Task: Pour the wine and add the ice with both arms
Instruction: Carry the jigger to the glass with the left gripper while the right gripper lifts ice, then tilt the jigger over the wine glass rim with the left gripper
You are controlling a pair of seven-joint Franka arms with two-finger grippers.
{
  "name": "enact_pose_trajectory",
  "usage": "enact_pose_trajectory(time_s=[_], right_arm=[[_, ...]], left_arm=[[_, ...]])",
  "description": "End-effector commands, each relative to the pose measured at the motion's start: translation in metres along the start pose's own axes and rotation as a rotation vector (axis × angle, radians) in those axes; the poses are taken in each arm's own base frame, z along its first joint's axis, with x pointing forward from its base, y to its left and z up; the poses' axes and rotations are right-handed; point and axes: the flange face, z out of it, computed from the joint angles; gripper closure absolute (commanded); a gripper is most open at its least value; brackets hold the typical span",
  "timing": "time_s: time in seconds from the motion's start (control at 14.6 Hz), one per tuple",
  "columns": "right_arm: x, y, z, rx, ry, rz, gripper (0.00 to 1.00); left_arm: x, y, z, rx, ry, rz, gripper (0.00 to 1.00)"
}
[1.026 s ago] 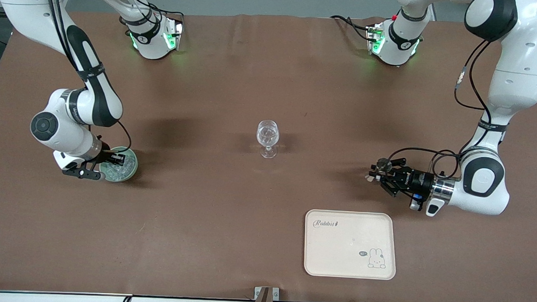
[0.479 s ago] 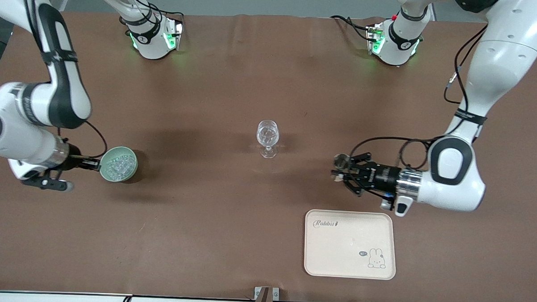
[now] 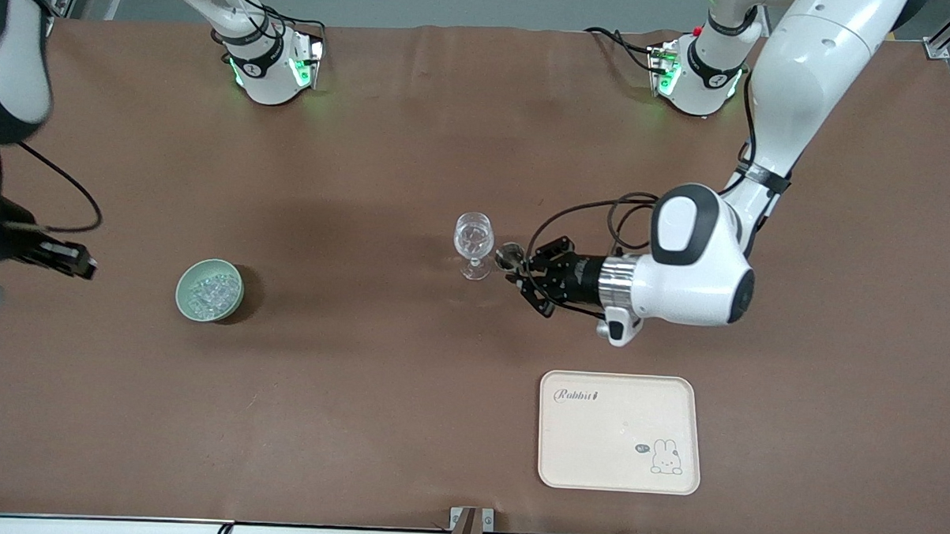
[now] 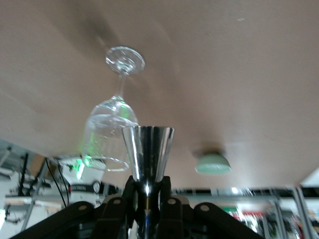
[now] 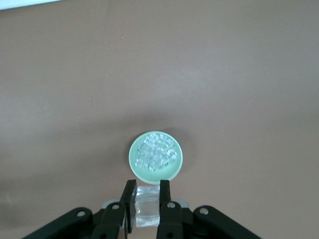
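Observation:
A clear stemmed glass (image 3: 473,243) stands at the table's middle. My left gripper (image 3: 518,270) is beside it, shut on a small shiny metal cup (image 3: 509,257). The left wrist view shows the cup (image 4: 148,149) gripped by its stem (image 4: 147,191) right next to the glass bowl (image 4: 110,130). My right gripper (image 3: 86,268) is raised at the right arm's end of the table. In the right wrist view it (image 5: 148,193) is shut on a clear ice chunk (image 5: 148,206), high over the table beside the pale green bowl (image 5: 133,160), which holds several ice pieces (image 5: 157,152).
The green bowl (image 3: 182,292) with ice (image 3: 209,291) sits toward the right arm's end. A cream tray (image 3: 618,462) with a rabbit print lies nearer the front camera, toward the left arm's end. Both arm bases stand along the table's back edge.
My left gripper has carried the metal cup across to the glass. My right gripper has lifted out of the green bowl and drawn away toward the table's end, holding an ice chunk.

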Motion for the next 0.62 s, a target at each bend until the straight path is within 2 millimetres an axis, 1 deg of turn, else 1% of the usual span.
enact_pose_trajectory(time_s=[0.0,0.07,0.14,0.21,0.27,0.34,0.41,0.48,0.55], right_arm=[[-0.016,0.014,-0.045,-0.007,-0.040,0.021,1.00],[-0.023,0.019,-0.055,-0.006,-0.068,0.024,0.99],[-0.029,0.025,-0.066,-0.005,-0.084,0.032,1.00],[-0.036,0.031,-0.083,0.001,-0.081,0.035,0.99],[-0.040,0.036,-0.089,0.004,-0.088,0.024,1.00],[-0.046,0.035,-0.095,0.008,-0.092,0.005,0.99],[-0.054,0.037,-0.105,0.012,-0.085,0.004,0.99],[-0.055,0.037,-0.108,0.013,-0.076,0.002,0.99],[-0.055,0.036,-0.108,0.014,-0.071,0.001,0.99]], left_arm=[[-0.016,-0.019,0.004,0.018,0.098,-0.008,1.00],[-0.021,-0.025,0.006,0.026,0.109,-0.003,1.00],[-0.026,-0.032,0.012,0.039,0.119,0.004,1.00],[-0.028,-0.036,0.014,0.044,0.126,0.006,1.00],[-0.030,-0.041,0.018,0.052,0.136,0.011,1.00],[-0.036,-0.044,0.022,0.047,0.144,0.017,1.00],[-0.036,-0.045,0.026,0.034,0.159,0.009,1.00],[-0.039,-0.046,0.029,0.039,0.195,0.016,1.00],[-0.039,-0.045,0.028,0.038,0.229,0.010,1.00]])
